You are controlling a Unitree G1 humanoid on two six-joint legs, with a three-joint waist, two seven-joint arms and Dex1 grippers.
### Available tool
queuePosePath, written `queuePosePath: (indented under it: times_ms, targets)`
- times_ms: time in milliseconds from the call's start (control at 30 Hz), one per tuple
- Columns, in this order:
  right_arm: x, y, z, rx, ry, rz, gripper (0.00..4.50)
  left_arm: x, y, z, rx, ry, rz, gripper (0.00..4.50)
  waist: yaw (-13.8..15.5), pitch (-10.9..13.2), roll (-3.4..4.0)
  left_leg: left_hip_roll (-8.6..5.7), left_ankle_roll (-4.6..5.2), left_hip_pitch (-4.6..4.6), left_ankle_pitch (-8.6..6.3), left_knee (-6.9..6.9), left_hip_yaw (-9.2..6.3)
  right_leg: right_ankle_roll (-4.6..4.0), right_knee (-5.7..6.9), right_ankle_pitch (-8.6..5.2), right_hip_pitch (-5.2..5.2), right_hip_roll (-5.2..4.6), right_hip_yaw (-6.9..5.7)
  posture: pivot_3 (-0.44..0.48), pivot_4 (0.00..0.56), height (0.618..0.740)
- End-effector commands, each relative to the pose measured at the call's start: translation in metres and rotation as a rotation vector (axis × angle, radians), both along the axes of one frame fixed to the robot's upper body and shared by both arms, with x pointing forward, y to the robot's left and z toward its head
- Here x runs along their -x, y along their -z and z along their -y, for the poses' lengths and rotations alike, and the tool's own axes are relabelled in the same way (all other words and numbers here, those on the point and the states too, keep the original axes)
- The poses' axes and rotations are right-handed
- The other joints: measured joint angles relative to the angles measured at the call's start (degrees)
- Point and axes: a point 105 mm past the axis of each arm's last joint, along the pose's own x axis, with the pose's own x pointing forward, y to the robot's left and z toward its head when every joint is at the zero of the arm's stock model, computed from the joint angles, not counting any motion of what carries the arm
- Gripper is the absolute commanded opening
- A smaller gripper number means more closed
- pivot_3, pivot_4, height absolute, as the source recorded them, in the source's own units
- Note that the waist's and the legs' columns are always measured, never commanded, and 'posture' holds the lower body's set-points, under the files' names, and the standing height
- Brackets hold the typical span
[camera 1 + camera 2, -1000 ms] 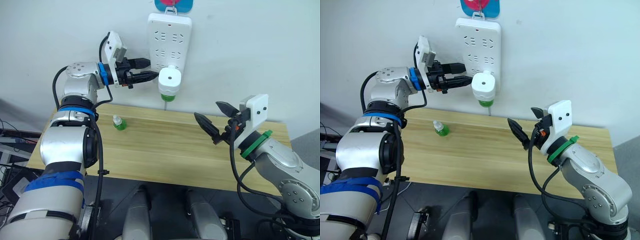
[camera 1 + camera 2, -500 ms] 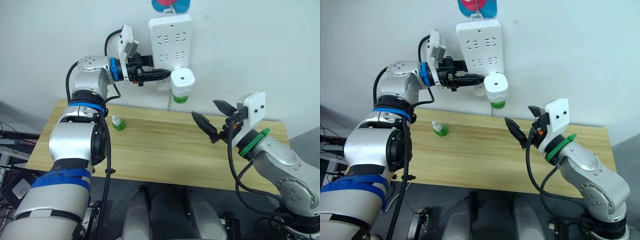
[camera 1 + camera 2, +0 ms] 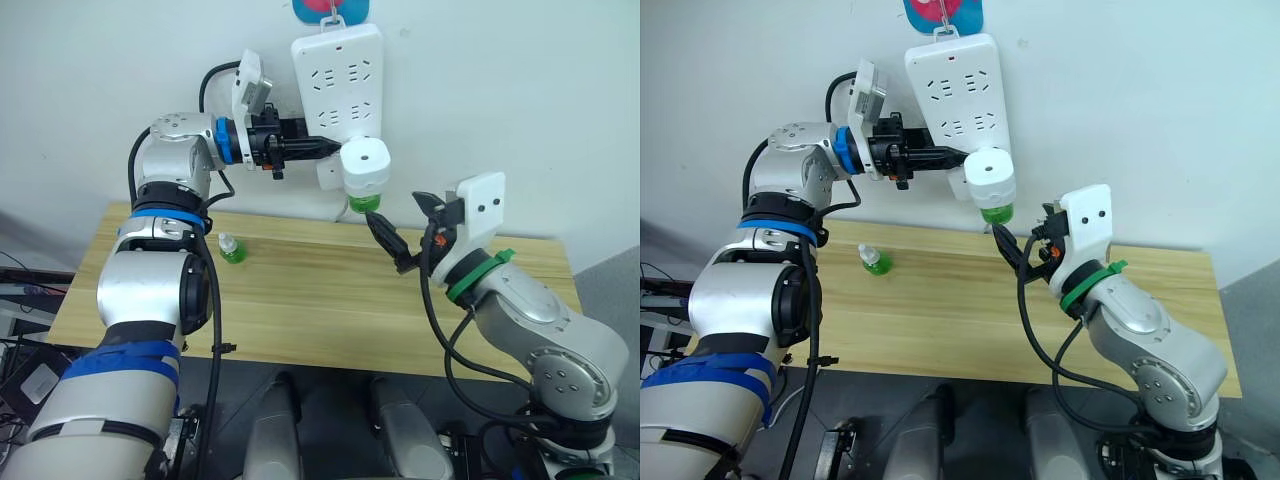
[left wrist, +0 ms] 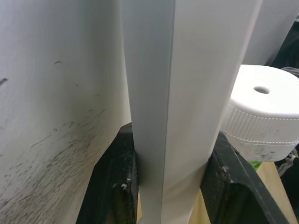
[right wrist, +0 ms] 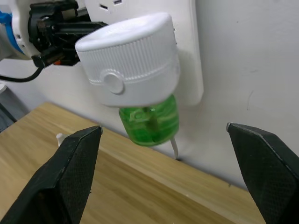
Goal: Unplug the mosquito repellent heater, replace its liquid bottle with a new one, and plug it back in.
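The right gripper is closing in on the mosquito repellent heater, having risen from the right middle of the head view over the last second to just below and to the right of the unit, near the centre of the frame; its fingers are spread wide and grasping nothing, and in its wrist view they are framing the heater and the green liquid bottle screwed in under it, not yet touching either. The left gripper is reaching in from the upper left and is clamped on the lower edge of the white power strip, its two black pads pressing either side of the strip's body in the left wrist view, with the heater's domed face just beside them. The strip is hanging on the wall under a red and blue hook, and it is tilting slightly compared with a second ago, so the left arm is apparently bracing it. The heater is still plugged into the strip's lowest socket. A spare bottle is standing on the wooden table at the left. This suggests the unplugging step is just beginning: one arm is steadying the strip while the other is lining up to pull the unit off.
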Motion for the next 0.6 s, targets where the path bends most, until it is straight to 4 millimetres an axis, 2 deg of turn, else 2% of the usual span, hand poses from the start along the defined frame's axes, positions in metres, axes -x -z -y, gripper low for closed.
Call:
queuePosePath:
  times_ms: [33,200,367,600]
  targets:
    - [0.001,-0.014,-0.008,0.020,0.026,0.070,4.50,0.002,-0.014,0.008,0.045,0.006,0.057,1.31,-0.01,0.00,0.00,0.00,0.00,0.00,0.00,0.01,0.00,0.00,0.01,0.00,0.00,0.00,0.00,-0.199,0.374,0.740]
    - [-0.010,-0.023,-0.011,0.072,0.091,0.120,4.50,0.002,-0.011,0.012,0.071,0.003,0.050,1.31,0.01,0.00,0.00,-0.01,-0.01,0.00,0.01,0.05,0.00,0.00,0.00,0.00,0.02,-0.03,0.00,-0.197,0.374,0.740]
    - [-0.020,-0.031,-0.023,0.097,0.101,0.153,4.50,0.000,-0.012,0.013,0.099,-0.023,0.049,1.31,0.02,0.00,0.00,-0.01,-0.02,-0.01,0.01,0.04,0.00,0.00,0.03,0.00,-0.01,-0.02,-0.02,-0.184,0.370,0.740]
    - [-0.033,-0.040,-0.023,0.083,0.159,0.198,4.50,0.002,-0.003,0.013,0.080,-0.028,0.047,1.31,0.00,0.00,0.00,-0.02,-0.03,-0.01,0.02,0.04,0.00,-0.01,0.03,0.01,0.00,-0.04,-0.02,-0.174,0.369,0.740]
